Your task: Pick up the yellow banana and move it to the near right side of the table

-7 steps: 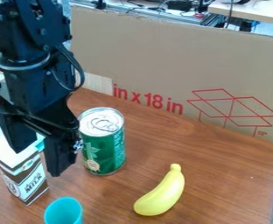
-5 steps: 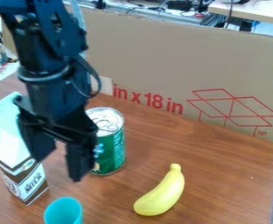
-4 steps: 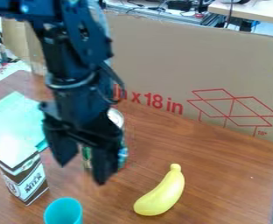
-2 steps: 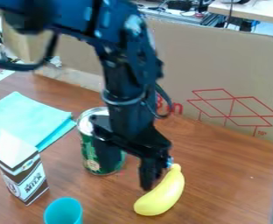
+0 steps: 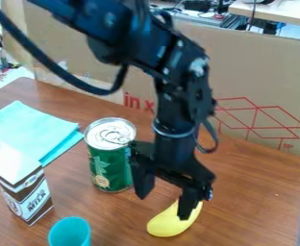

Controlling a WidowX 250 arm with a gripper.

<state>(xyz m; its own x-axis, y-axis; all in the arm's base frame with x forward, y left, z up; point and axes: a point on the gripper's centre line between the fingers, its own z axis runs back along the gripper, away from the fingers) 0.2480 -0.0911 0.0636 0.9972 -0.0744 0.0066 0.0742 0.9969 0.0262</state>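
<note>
At the left edge of the frame a folded turquoise cloth (image 5: 33, 127) lies behind an upright milk carton (image 5: 31, 197). A teal cup (image 5: 69, 233) stands at the lower left, and a green can (image 5: 111, 166) upright left of centre. Right of it, below the centre, the empty pincer (image 5: 165, 204) hangs with its fingers wide apart, one partly hiding the yellow banana (image 5: 168, 225) on the worktop (image 5: 255, 197) at bottom centre.

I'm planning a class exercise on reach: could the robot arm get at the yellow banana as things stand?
Probably yes: its open claw hangs near the banana, one finger in front of it, and the green can seems not to block it.
</note>
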